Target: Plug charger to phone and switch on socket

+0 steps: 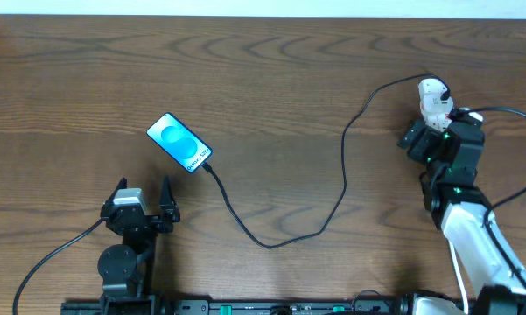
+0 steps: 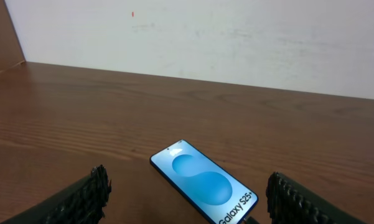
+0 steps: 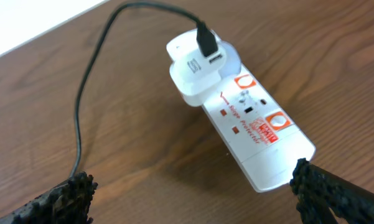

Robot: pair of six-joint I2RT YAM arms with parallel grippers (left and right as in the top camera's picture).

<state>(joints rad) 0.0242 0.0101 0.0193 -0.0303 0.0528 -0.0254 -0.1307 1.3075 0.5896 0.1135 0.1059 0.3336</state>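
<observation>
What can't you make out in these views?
Overhead: narrow white power strip with red markings, mostly hidden under the right arm.
Overhead: thin black cable, its tip at the blue-screened smartphone too small to judge.
Left wrist: phone's lower end, cut off by bottom edge.
Right wrist: strip's switch position, blurred.

The overhead view looks straight down on the whole bench (image 1: 271,70). The left wrist view sits low, facing the phone (image 2: 202,180) close up; the right wrist view tilts down, close over the socket (image 3: 243,118). Both things also show overhead.
</observation>
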